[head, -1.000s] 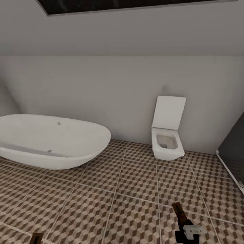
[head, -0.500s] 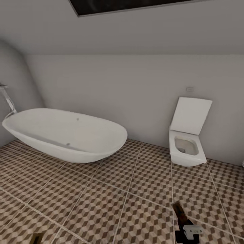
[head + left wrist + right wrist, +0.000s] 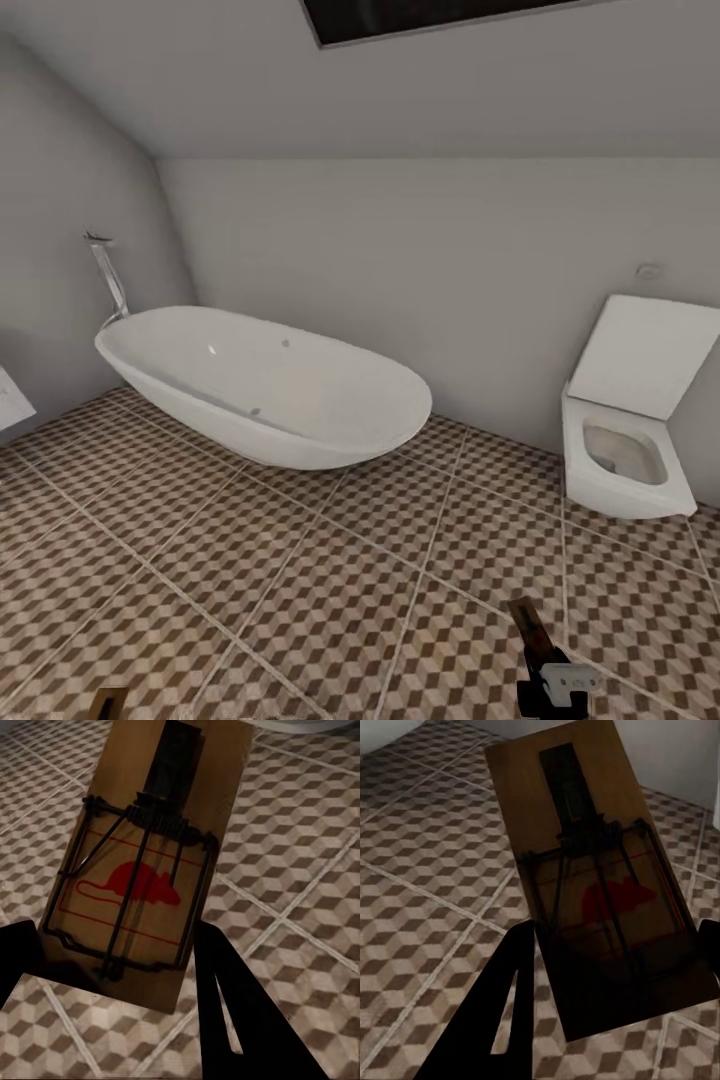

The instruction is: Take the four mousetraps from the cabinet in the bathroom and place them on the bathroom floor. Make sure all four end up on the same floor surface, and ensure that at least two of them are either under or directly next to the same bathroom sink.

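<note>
The head view looks over a bathroom floor point(image 3: 330, 590) of large square tiles printed with a brown, beige and white cube pattern and crossed by pale grout lines, filling the lower half of the frame. A white oval bathtub point(image 3: 270, 395) stands on it left of centre, with a chrome tap point(image 3: 108, 275) rising at its far end by the grey wall point(image 3: 420, 270). At the right edge a white toilet point(image 3: 630, 420) stands against that wall, its lid raised. A dark rectangular opening point(image 3: 420, 15) cuts the sloped ceiling along the top. In the left wrist view the left gripper point(image 3: 112, 967) is clamped on a tan mousetrap point(image 3: 146, 866), its dark fingers either side of the board's near end; wire parts and a red mouse print show on its face, with tiles beneath. In the right wrist view the right gripper point(image 3: 615, 967) likewise holds a second mousetrap point(image 3: 596, 881), shadowed, above the tiles. Near the head view's bottom edge, that trap's end and gripper show at lower right.
</note>
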Controlling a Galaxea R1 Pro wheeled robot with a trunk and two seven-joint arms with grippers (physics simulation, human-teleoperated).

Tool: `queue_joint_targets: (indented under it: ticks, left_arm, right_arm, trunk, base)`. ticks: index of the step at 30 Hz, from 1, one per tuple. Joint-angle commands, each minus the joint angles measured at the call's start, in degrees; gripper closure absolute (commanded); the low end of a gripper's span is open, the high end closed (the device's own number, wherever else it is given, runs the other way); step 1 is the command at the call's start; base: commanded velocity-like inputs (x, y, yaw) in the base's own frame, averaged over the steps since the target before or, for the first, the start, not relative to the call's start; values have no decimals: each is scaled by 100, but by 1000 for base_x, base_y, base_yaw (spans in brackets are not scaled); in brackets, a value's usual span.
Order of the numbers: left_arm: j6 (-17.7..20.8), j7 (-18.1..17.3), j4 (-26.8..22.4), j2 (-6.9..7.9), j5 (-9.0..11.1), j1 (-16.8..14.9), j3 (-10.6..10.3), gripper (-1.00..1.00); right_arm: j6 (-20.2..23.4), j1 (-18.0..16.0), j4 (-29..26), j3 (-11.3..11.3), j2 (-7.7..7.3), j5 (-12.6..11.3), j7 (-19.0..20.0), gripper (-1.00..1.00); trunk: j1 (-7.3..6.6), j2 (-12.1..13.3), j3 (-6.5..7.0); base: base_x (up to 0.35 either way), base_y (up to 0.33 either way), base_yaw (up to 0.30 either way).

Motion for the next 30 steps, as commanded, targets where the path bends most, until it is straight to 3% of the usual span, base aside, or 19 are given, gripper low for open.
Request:
queue_joint_targets:
  ticks: [1,30]
  left_arm:
    - [-8,93,11,-4,-48,-6,-40,100]
    - [-8,93,13,-6,-49,-6,-40,100]
  right_arm:
    - [-13,0,-3,48,-2,-53,3,100]
    - [-13,-1,-3,48,-2,-53,3,100]
  trunk:
    - [0,-3,-7]
    - [0,-3,-75]
  base:
    - [0,47,274]
    - [0,3,268]
